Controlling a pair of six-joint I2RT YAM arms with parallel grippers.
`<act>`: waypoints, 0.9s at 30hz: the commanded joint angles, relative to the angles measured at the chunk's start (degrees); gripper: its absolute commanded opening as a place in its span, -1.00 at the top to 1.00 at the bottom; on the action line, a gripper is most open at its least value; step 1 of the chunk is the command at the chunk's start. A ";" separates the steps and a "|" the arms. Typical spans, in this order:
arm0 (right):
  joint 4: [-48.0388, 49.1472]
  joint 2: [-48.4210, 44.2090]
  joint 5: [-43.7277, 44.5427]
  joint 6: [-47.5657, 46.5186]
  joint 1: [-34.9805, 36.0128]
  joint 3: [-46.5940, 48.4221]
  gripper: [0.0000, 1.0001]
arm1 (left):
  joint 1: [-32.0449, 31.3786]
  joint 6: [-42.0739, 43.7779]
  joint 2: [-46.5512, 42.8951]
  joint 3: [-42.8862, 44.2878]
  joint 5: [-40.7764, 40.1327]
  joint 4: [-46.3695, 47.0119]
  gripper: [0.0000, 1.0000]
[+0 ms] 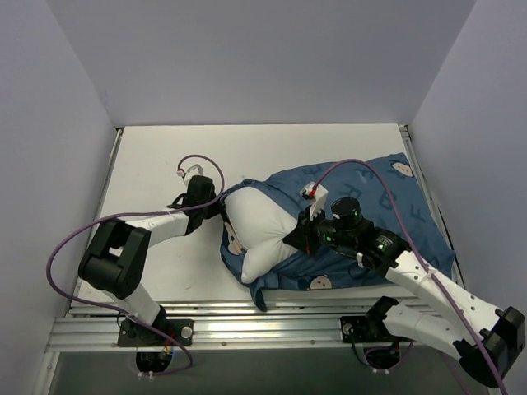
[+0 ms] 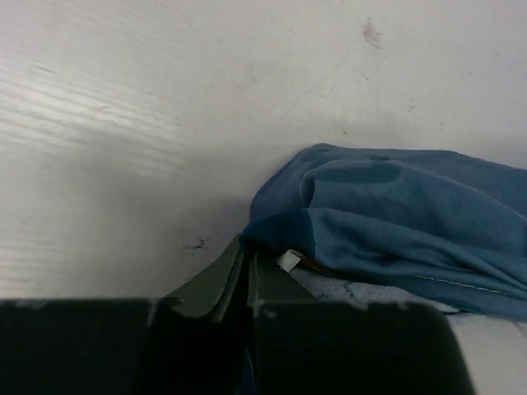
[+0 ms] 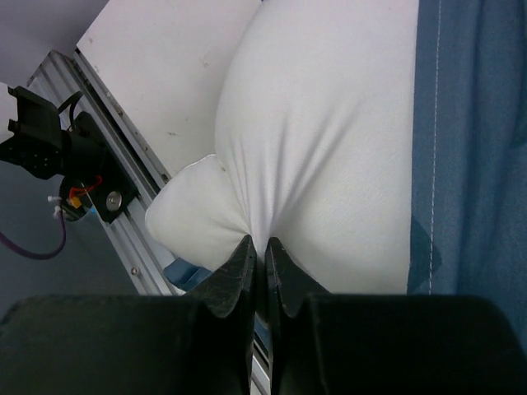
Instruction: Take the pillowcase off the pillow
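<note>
The dark blue pillowcase (image 1: 370, 193) lies at the right of the table, still around the far end of the white pillow (image 1: 262, 234), whose near-left end sticks out bare. My left gripper (image 1: 221, 212) is shut at the pillowcase's open edge (image 2: 284, 234) at the pillow's left side; a small white tag (image 2: 289, 260) shows by the jaws. My right gripper (image 1: 303, 239) is shut on a pinch of the pillow (image 3: 329, 140), with the pillowcase (image 3: 469, 148) to its right in that view.
The white table (image 1: 165, 156) stretches left and back of the pillow. Grey walls enclose it on three sides. An aluminium rail (image 1: 247, 329) runs along the near edge, also in the right wrist view (image 3: 115, 214). Purple cables (image 1: 206, 160) loop above both arms.
</note>
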 commanded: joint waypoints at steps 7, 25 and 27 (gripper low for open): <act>-1.67 0.43 -8.33 -0.45 -0.01 0.96 1.00 | 3.66 -8.47 2.60 -5.20 22.54 30.80 0.62; -14.77 25.04 40.28 -3.70 17.74 34.26 -0.87 | -1.78 -5.68 -14.71 -10.40 20.84 24.59 0.60; -14.86 29.33 45.01 -4.06 19.06 36.64 -0.93 | -2.66 -5.59 -15.07 -10.39 20.58 24.67 0.60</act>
